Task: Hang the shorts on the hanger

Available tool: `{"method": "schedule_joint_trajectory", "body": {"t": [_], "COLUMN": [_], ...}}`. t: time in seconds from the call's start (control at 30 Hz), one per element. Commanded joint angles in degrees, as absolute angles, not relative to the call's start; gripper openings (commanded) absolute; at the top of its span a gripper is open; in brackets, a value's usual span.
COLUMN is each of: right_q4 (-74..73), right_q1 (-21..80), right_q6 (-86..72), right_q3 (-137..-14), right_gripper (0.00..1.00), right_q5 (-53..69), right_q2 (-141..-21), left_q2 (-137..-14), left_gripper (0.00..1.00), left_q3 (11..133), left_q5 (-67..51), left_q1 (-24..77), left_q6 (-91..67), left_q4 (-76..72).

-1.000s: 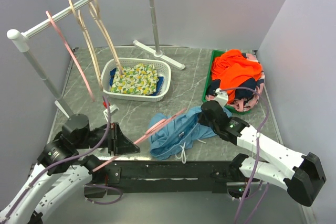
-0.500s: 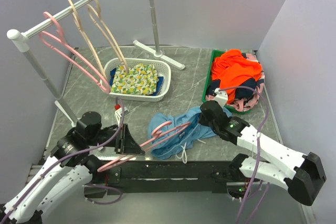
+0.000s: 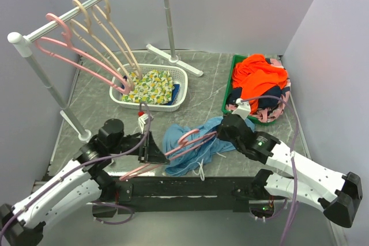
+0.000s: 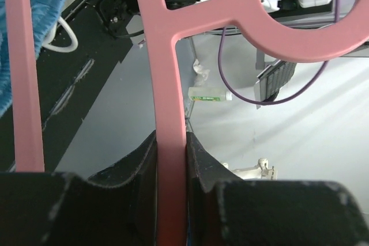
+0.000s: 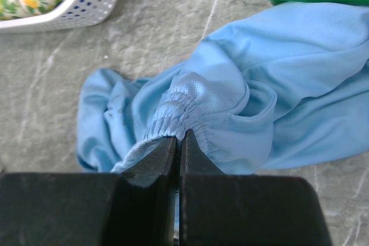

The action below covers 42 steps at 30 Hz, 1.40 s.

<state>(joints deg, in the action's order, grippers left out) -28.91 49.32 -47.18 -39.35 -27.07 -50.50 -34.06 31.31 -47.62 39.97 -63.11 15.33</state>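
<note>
The light blue shorts [image 3: 196, 149] lie crumpled on the table's front middle. My right gripper [image 3: 225, 128] is shut on their gathered waistband [image 5: 184, 113], which bunches at the fingertips. My left gripper [image 3: 158, 149] is shut on the salmon-pink hanger [image 3: 190, 141], gripping one arm [image 4: 170, 142] of it near the hook. The hanger is held up in the air, its hook end reaching over the left part of the shorts. In the left wrist view the hook [image 4: 277, 33] curves to the upper right and a bit of blue cloth [image 4: 49, 4] shows at the upper left.
A clothes rail [image 3: 69, 12] at the back left carries a second pink hanger [image 3: 75, 59] and two beige hangers [image 3: 109, 27]. A white basket [image 3: 124, 99] holds lemon-print cloth. A green tray [image 3: 233, 73] at the right holds an orange garment [image 3: 259, 76].
My left arm has carried the pink hanger a little to the right, its hook end still over the shorts. The hangers on the rail have swung. The right gripper stayed on the waistband.
</note>
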Motion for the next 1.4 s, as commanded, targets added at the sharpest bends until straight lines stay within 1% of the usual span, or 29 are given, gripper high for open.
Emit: {"method": "schedule_joint_trajectory", "body": {"t": [0.0, 0.07, 0.27, 0.33, 0.53, 0.73, 0.83, 0.9, 1.0, 1.03, 1.07, 1.1, 1.13, 1.17, 1.2, 1.27, 1.33, 1.37], "right_q4": [-27.34, -26.90, -26.89, -26.90, -26.19, -26.63, -26.72, -28.81, -29.53, -29.71, -29.53, -29.79, -30.06, -30.49, -31.19, -31.81, -32.69, -34.52], "right_q1": [50.19, 50.19, 51.06, 51.50, 55.98, 63.45, 66.87, 67.59, 67.76, 67.94, 68.03, 68.11, 68.12, 68.20, 68.12, 68.12, 68.03, 68.03], "right_q6": [-49.66, -50.36, -51.85, -52.38, -54.05, -55.28, -55.81, -57.21, -57.74, -58.01, -58.27, -58.53, -58.45, -58.53, -58.27, -58.18, -58.01, -59.31], "right_q3": [-41.49, -41.57, -42.01, -42.19, -43.77, -48.16, -50.71, -52.29, -51.77, -51.59, -51.42, -51.07, -51.15, -51.41, -52.20, -53.34, -55.36, -56.42], "right_gripper": [0.00, 0.00, 0.00, 0.00, 0.00, 0.00, 0.00, 0.00, 0.01, 0.06, 0.18, 0.23, 0.32, 0.49, 0.58, 0.72, 0.75, 0.79], "right_q5": [-25.67, -24.53, -22.41, -21.36, -21.18, -24.08, -25.22, -25.66, -25.05, -24.79, -24.52, -24.35, -24.35, -24.61, -24.52, -24.35, -23.20, -24.51], "right_q2": [-46.32, -45.62, -43.16, -42.45, -42.36, -45.61, -48.51, -51.23, -53.17, -53.17, -52.91, -52.74, -52.30, -52.03, -51.94, -51.77, -52.64, -53.08], "left_q2": [-39.54, -41.04, -46.57, -46.84, -49.22, -47.90, -48.34, -46.85, -41.41, -39.74, -36.42, -34.91, -33.59, -31.49, -30.77, -29.62, -29.79, -30.75], "left_gripper": [0.01, 0.01, 0.01, 0.01, 0.01, 0.01, 0.01, 0.01, 0.01, 0.01, 0.01, 0.01, 0.01, 0.01, 0.01, 0.01, 0.01, 0.01], "left_q3": [29.10, 28.48, 25.76, 24.61, 21.98, 17.41, 14.86, 11.44, 8.44, 7.83, 6.52, 5.81, 5.45, 5.71, 5.63, 5.36, 5.01, 5.01], "left_q5": [-45.09, -43.43, -37.72, -36.65, -33.58, -28.58, -27.17, -26.02, -21.98, -20.93, -18.39, -17.85, -17.23, -17.14, -17.40, -17.14, -17.40, -17.66], "left_q1": [42.54, 43.42, 44.73, 45.09, 46.84, 48.42, 49.04, 49.39, 49.57, 49.83, 49.92, 50.01, 50.10, 50.10, 50.10, 50.19, 50.19, 50.27], "left_q6": [-62.75, -62.40, -61.79, -62.22, -63.63, -63.98, -64.95, -65.91, -64.96, -63.56, -62.94, -62.32, -60.92, -59.95, -59.07, -57.05, -55.73, -55.29], "left_q4": [0.45, -5.59, -16.68, -23.01, -33.81, -39.63, -45.42, -51.40, -51.77, -51.25, -50.72, -50.71, -49.67, -48.70, -47.91, -47.46, -49.29, -49.65]}}
